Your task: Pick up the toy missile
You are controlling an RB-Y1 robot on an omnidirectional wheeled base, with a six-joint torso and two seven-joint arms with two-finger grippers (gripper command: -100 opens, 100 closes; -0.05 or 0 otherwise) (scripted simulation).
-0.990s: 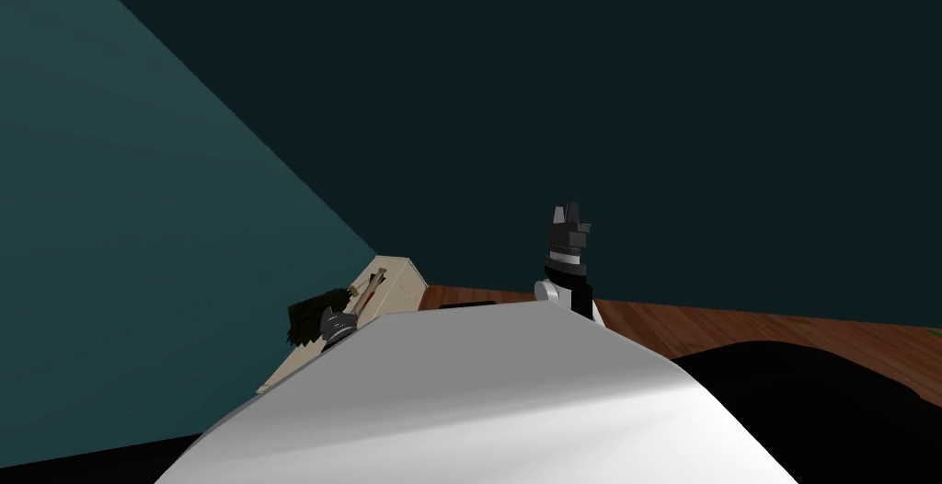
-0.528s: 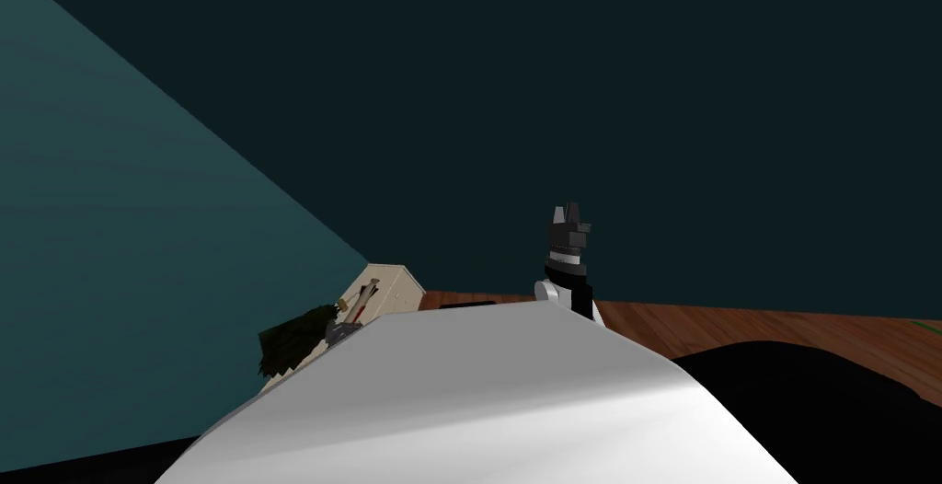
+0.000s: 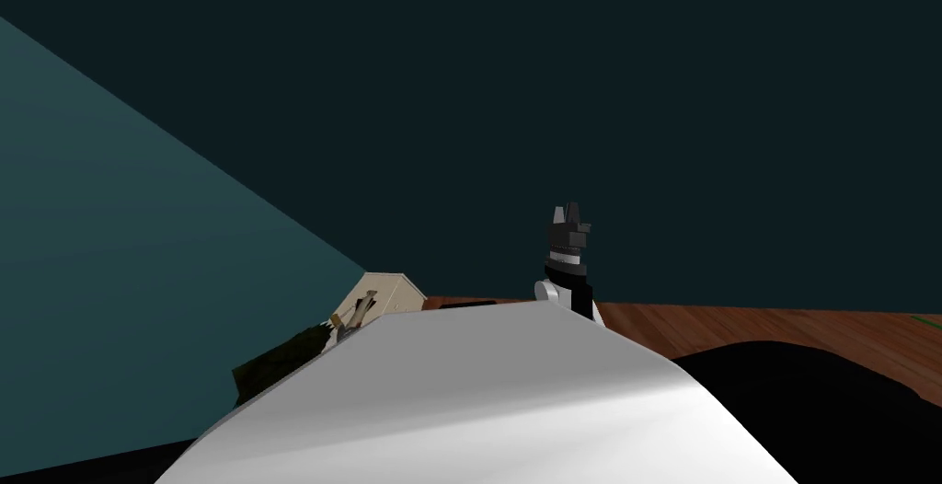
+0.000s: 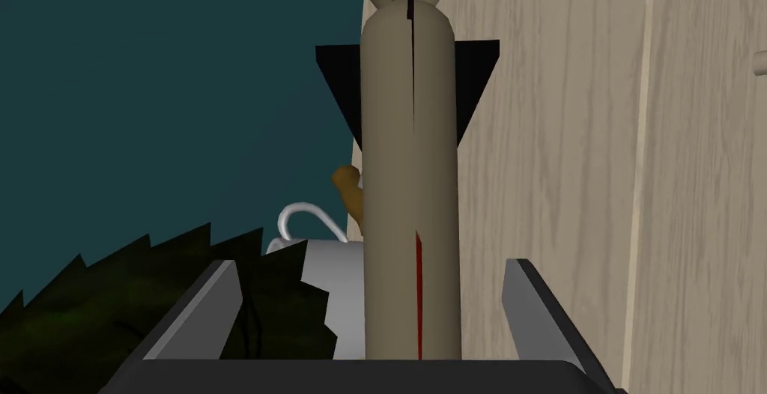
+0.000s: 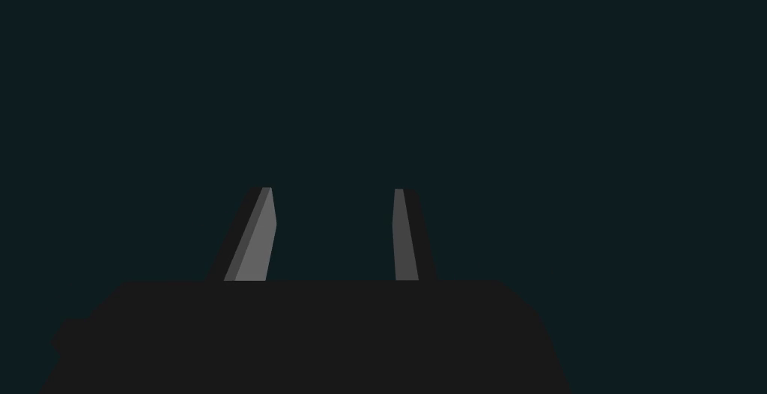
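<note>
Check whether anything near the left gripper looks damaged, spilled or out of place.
Nothing looks damaged or spilled. The toy missile lies straight between the open fingers of the left gripper, which do not touch its sides; a beige wooden cabinet stands beneath it.

Right jaws stand parted, grey fingers rising from the dark body.
</note>
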